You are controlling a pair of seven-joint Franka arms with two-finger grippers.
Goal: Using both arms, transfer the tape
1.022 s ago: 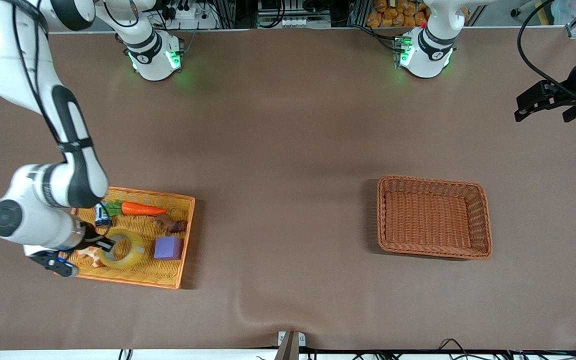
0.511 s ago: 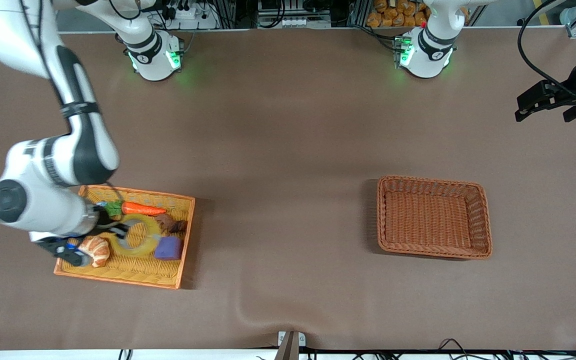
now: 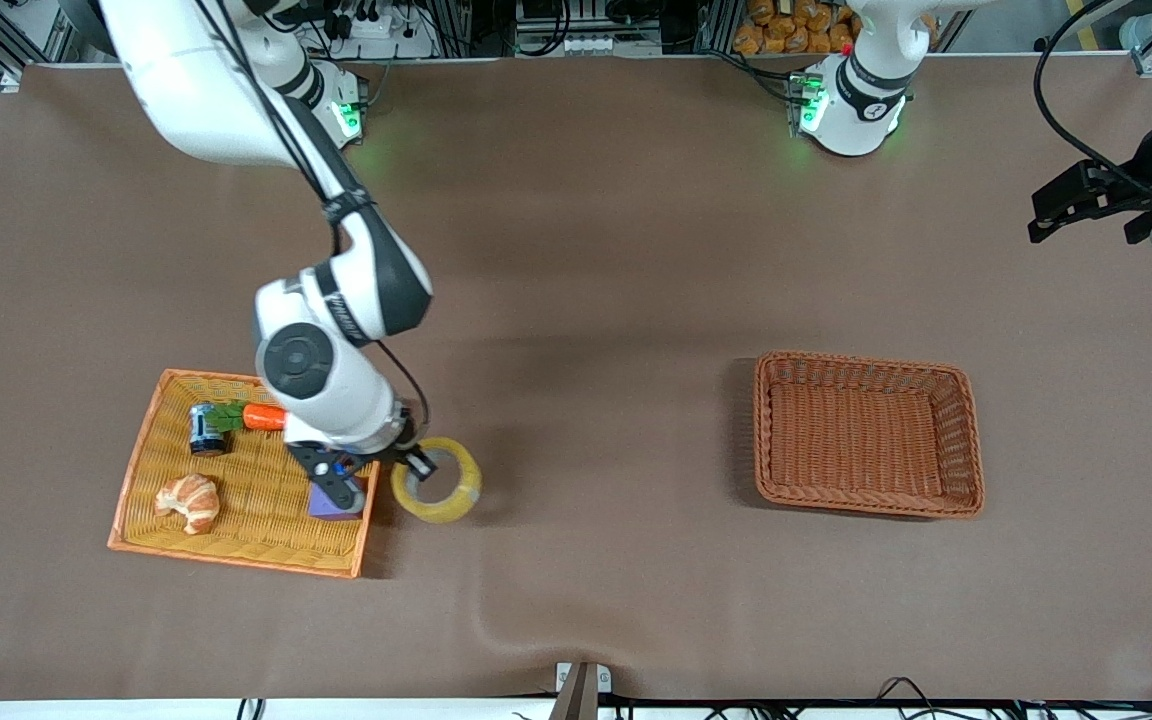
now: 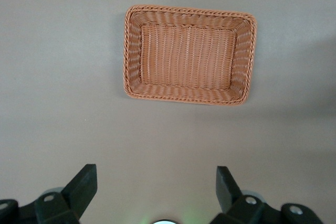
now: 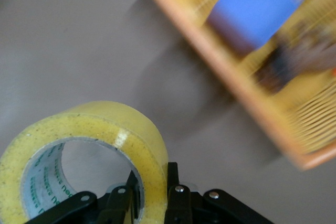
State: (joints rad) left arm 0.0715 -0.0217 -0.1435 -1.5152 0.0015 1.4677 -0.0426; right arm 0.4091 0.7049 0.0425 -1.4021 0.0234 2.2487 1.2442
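The tape (image 3: pixel 438 481), a yellowish translucent roll with a grey core, hangs over the bare table just beside the orange tray (image 3: pixel 236 555). My right gripper (image 3: pixel 416 464) is shut on its wall, one finger inside the ring and one outside. In the right wrist view the tape (image 5: pixel 100 140) fills the foreground, pinched by the right gripper (image 5: pixel 152 192). My left gripper (image 3: pixel 1061 215) waits high up at the left arm's end of the table. In the left wrist view the left gripper (image 4: pixel 156 187) stands open with nothing between its fingers.
The orange tray holds a croissant (image 3: pixel 190 499), a carrot (image 3: pixel 261 416), a small dark can (image 3: pixel 206 429) and a purple cube (image 3: pixel 326 503). An empty brown wicker basket (image 3: pixel 969 440) sits toward the left arm's end, seen from above as the basket (image 4: pixel 132 72) in the left wrist view.
My right arm has lifted the tape out of the orange tray and carried it toward the table's middle, past the tray's edge. The left arm has not moved.
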